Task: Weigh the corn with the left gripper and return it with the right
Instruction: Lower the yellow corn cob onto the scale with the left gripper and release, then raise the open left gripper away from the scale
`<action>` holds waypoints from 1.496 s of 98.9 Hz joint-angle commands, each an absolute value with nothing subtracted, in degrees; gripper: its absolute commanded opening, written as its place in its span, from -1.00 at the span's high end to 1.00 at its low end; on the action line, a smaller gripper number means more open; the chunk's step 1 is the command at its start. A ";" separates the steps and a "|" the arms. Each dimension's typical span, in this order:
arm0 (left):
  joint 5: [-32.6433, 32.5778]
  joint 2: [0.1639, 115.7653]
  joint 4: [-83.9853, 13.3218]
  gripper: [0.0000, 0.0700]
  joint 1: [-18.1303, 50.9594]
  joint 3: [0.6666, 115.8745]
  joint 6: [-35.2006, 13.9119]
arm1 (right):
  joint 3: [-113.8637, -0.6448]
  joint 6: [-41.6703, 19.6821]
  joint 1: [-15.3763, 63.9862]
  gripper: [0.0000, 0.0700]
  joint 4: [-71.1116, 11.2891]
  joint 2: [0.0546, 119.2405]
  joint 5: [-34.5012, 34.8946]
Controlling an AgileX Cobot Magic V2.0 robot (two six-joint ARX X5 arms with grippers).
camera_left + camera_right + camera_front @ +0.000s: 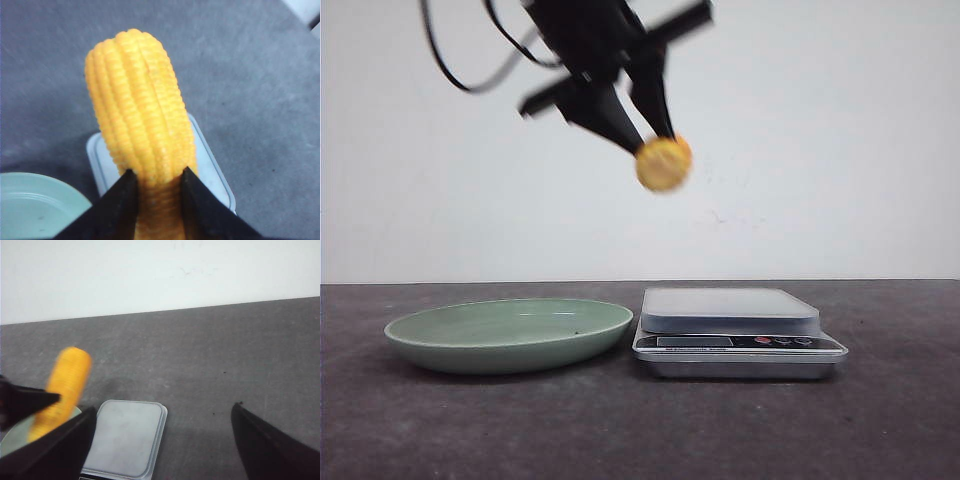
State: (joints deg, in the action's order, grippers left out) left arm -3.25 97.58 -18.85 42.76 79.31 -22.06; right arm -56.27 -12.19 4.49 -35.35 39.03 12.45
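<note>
Behind everything stands a plain white wall, and below it a dark grey table [880, 420] carries 2 items just beside each other: a shallow pale green plate [510, 335] on the robot's left and a silver kitchen scale [735, 332] with a bare weighing platform to its right. High above them, in the front view, the left gripper [642, 135] hangs with its 2 black fingers pinched on the corn [664, 164], a stubby yellow-orange cob that sits roughly over the near-left part of the scale, well clear of it. From the left wrist view the hold looks firm: the fingers [122, 200] clamp 1 end of the cob, and the rest juts out past them, with the scale platform and a sliver of the plate visible underneath. The right gripper [160, 450] is spread wide with nothing between its fingers, looking toward the scale from farther off (it does not appear in the front view at all). As I read it, this is the carry stage of the weighing, with the cob lifted but not yet set down. The next move calls for bringing the cob over the middle of the platform, lowering it until it rests there, and only then opening the fingers; a rounded cob released from a height, or near the platform edge, could roll off toward the plate or the table.
</note>
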 commanded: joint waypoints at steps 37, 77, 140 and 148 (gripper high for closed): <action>-2.72 110.45 -18.02 0.99 46.70 83.02 -24.43 | -57.49 -11.53 4.64 -0.56 -34.83 39.20 12.64; -2.74 110.74 -18.28 -0.12 46.68 83.02 -24.51 | -57.49 -11.55 4.64 -0.56 -35.68 39.20 12.67; -5.30 94.50 -21.10 -0.15 46.85 86.74 -16.73 | -57.49 -11.09 4.64 -0.56 -35.92 39.20 12.67; -8.80 87.99 -24.34 -0.15 46.44 86.74 -13.15 | -57.49 -11.07 4.67 -0.56 -35.59 39.20 13.41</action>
State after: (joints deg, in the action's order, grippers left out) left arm -6.22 92.16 -22.44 46.26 85.21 -18.28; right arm -56.27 -11.81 4.49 -36.49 39.03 12.53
